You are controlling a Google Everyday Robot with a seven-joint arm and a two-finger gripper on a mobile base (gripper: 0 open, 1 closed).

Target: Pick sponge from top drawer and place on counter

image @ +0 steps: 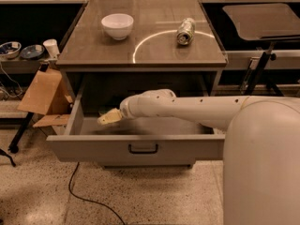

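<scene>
The top drawer (pixel 93 148) is pulled open below the counter (pixel 154 50), which bears a white arc. My white arm reaches from the right into the drawer's left part. My tan gripper (pixel 108 117) is low inside the drawer, near its left wall. A small dark green shape (pixel 104 110), which looks like the sponge, shows just behind the gripper. Most of it is hidden. I cannot tell whether the gripper touches it.
A white bowl (pixel 117 26) and a can lying on its side (pixel 186 31) are on the counter. Cardboard (pixel 42 93) leans left of the drawer. A side shelf at left holds bowls (pixel 9 49) and a cup (pixel 50 47). A tray stand (pixel 262 20) is at right. A cable (pixel 89 196) runs on the floor.
</scene>
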